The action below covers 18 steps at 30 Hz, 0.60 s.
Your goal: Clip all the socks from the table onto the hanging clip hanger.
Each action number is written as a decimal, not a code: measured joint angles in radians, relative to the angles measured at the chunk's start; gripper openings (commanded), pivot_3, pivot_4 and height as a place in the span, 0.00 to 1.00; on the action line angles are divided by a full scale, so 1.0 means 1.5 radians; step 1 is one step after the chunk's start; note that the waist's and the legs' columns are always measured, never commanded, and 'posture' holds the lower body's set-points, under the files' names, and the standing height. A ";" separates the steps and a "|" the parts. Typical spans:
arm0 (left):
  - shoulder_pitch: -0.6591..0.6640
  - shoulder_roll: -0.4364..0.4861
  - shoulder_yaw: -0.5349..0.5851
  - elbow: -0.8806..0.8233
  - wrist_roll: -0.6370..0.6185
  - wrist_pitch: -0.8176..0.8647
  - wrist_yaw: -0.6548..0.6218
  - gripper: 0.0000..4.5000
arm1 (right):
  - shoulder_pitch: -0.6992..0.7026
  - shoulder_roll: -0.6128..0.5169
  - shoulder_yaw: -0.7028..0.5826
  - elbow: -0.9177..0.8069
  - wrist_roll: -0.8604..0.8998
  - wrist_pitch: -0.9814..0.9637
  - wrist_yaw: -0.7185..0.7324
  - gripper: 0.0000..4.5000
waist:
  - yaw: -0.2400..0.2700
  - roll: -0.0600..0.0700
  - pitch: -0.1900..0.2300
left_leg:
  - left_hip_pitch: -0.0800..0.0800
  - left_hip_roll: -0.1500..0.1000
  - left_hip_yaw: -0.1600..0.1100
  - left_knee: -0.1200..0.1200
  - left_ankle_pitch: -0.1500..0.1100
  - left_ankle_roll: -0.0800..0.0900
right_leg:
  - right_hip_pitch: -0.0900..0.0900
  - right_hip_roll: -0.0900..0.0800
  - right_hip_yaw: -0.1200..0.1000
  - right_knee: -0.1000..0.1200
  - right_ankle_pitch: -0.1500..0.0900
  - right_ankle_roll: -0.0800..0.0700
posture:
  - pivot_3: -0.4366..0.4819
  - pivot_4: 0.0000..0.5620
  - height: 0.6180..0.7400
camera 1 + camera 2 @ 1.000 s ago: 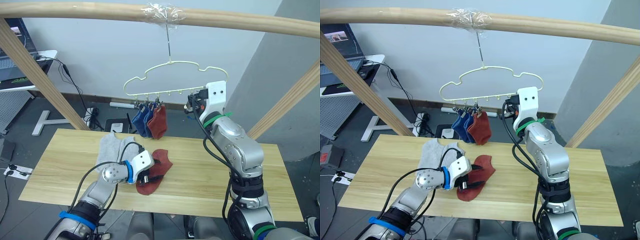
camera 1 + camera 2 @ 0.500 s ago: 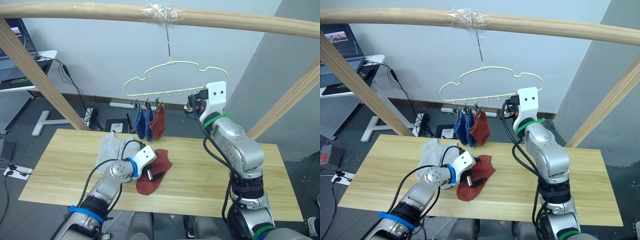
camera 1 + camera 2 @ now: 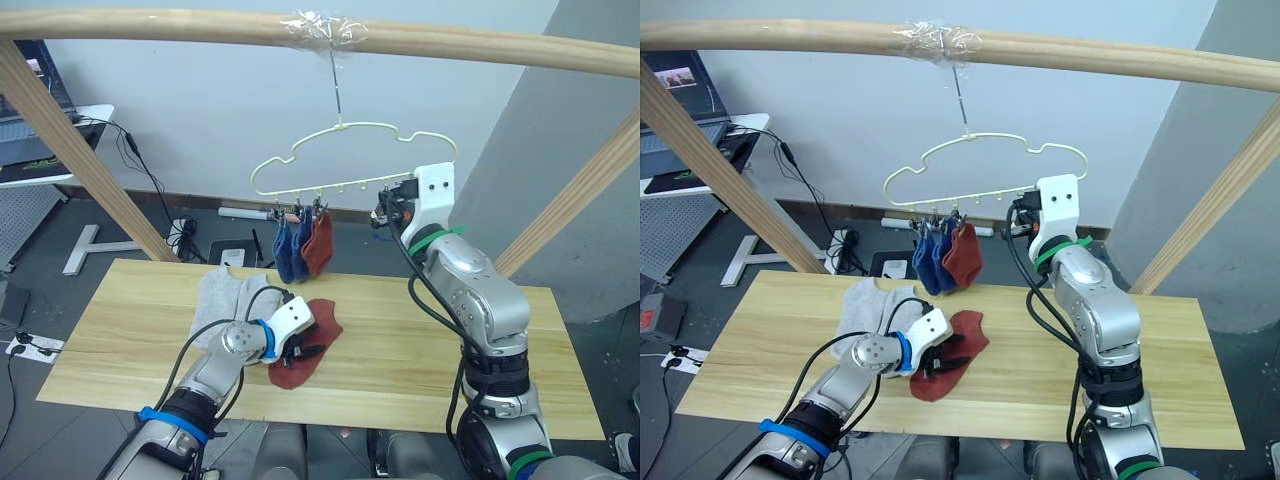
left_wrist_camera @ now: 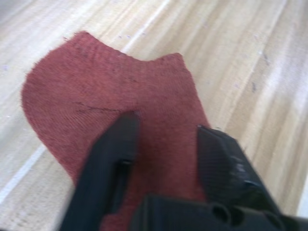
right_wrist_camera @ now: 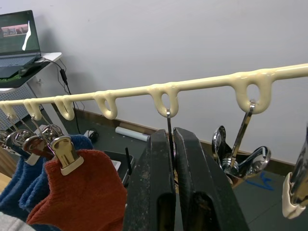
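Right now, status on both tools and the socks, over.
Left tool open, fingers astride the red sock on the table. Right tool shut on a clip wire of the hanger. Three socks hung. Nothing blocking.

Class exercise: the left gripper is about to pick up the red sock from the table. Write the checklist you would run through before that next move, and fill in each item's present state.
1. Left gripper open: ok, its two fingers are spread apart.
2. Fingers over the red sock on the table: ok, the fabric lies under and between them.
3. Sock lying alone: ok at the grip point; the grey socks lie just beside it.
4. Clip ready: ok, the right gripper is shut on the wire of a clip on the clip hanger.
5. That clip free: cannot tell, its lower end is hidden behind the fingers.
6. Hung socks out of the way: ok, they hang to the robot's left of the held clip.
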State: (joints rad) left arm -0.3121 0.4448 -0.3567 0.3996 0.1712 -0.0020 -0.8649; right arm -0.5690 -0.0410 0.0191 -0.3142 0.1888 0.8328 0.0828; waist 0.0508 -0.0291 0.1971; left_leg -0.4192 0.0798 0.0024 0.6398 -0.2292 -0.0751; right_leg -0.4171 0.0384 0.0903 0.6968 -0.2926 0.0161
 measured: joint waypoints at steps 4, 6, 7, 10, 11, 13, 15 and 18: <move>-0.002 0.000 0.000 0.016 -0.004 -0.024 -0.011 0.04 | 0.000 -0.010 0.000 0.004 0.000 -0.003 0.004 0.00 | 0.000 0.000 0.000 | 0.002 0.000 0.000 0.000 0.000 0.000 | 0.002 0.000 0.000 0.000 -0.001 0.002 | 0.64 0.37 1.00; -0.004 -0.001 0.002 0.027 -0.009 -0.037 -0.016 0.01 | 0.000 -0.016 -0.001 0.004 0.001 -0.005 0.006 0.00 | 0.000 0.000 0.000 | 0.002 0.000 0.000 0.001 0.000 0.000 | 0.002 0.000 0.000 0.000 -0.002 0.003 | 0.64 0.37 1.00; -0.004 -0.002 0.005 0.031 -0.017 -0.046 -0.023 0.01 | 0.000 -0.019 -0.002 0.004 0.001 -0.005 0.009 0.00 | 0.000 0.000 0.000 | 0.002 0.000 0.000 0.001 0.000 0.000 | 0.002 0.000 0.000 0.000 -0.002 0.003 | 0.64 0.37 1.00; -0.003 -0.012 0.015 0.051 -0.056 -0.088 -0.060 0.01 | 0.000 -0.025 -0.015 0.004 0.013 -0.003 0.017 0.00 | 0.002 0.000 0.000 | 0.001 0.000 0.000 0.001 0.000 0.000 | 0.002 0.000 0.000 -0.001 -0.001 0.002 | 0.64 0.37 1.00; -0.002 -0.018 0.022 0.053 -0.070 -0.106 -0.066 0.01 | -0.002 -0.024 -0.024 0.004 0.023 0.004 0.018 0.00 | 0.003 0.000 0.000 | 0.001 0.000 0.000 0.001 0.000 0.000 | 0.002 0.000 0.000 -0.001 0.000 0.000 | 0.64 0.37 1.00; -0.008 -0.029 0.044 0.054 -0.103 -0.156 -0.071 0.01 | -0.010 -0.014 -0.056 0.004 0.054 0.034 0.018 0.00 | 0.003 0.000 0.000 | 0.000 0.000 -0.001 0.001 0.000 0.000 | 0.002 0.000 0.000 -0.001 0.000 0.000 | 0.65 0.37 1.00; -0.028 -0.036 0.068 0.053 -0.134 -0.227 -0.073 0.01 | -0.028 0.000 -0.102 0.004 0.096 0.084 0.016 0.00 | 0.004 0.000 0.000 | 0.000 0.000 -0.001 0.001 0.000 0.000 | 0.002 0.000 -0.001 -0.001 0.000 0.000 | 0.64 0.37 1.00; -0.061 -0.048 0.107 0.048 -0.176 -0.322 -0.074 0.01 | -0.062 0.020 -0.183 0.006 0.161 0.169 0.004 0.00 | 0.005 0.000 0.000 | 0.000 0.000 -0.001 0.001 0.000 0.000 | 0.003 0.000 0.000 -0.001 0.000 0.000 | 0.64 0.37 1.00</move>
State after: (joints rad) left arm -0.4030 0.3731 -0.1966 0.4712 -0.0926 -0.4847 -0.9758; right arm -0.6619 -0.0116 -0.2550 -0.3057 0.4299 1.0866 0.0884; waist 0.0577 -0.0292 0.1976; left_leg -0.4185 0.0796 0.0013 0.6412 -0.2292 -0.0748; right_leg -0.4133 0.0379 0.0897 0.6953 -0.2925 0.0161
